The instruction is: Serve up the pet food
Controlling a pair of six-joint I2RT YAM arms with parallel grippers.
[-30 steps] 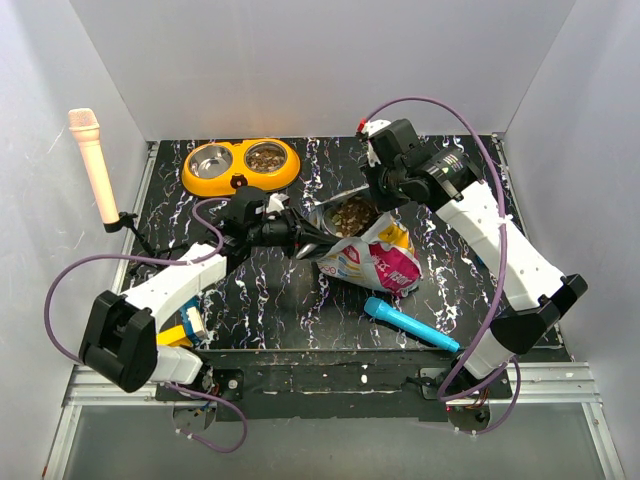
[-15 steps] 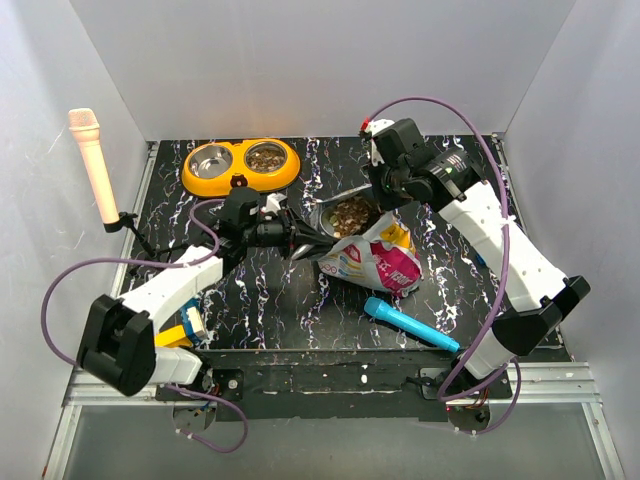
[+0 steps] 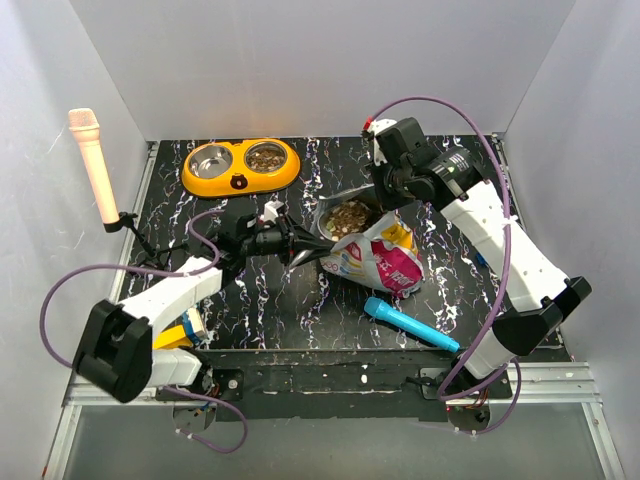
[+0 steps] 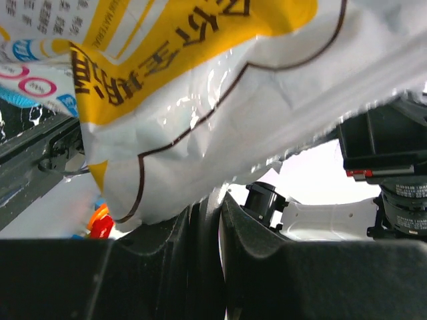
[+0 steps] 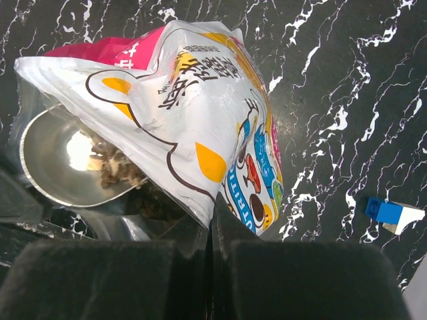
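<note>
Right gripper [image 5: 212, 230] is pinched shut on the pouch [image 3: 380, 258] rim, and the left gripper [image 3: 292, 242] clamps the scoop [image 5: 63, 160] handle, its bowl in the pet food [image 3: 347, 214] at the pouch mouth. Bare bench [image 3: 290, 300] lies between the pouch and the orange bowl [image 3: 237, 170] at the far edge, and a blue toy microphone lies near the front edge. The pouch lies diagonally with its mouth far-left, and its brown Chinese lettering is too creased to read.

Left pincer [image 3: 298, 243] and right pincer [image 3: 386, 200], both clamped tight, point toward each other.
</note>
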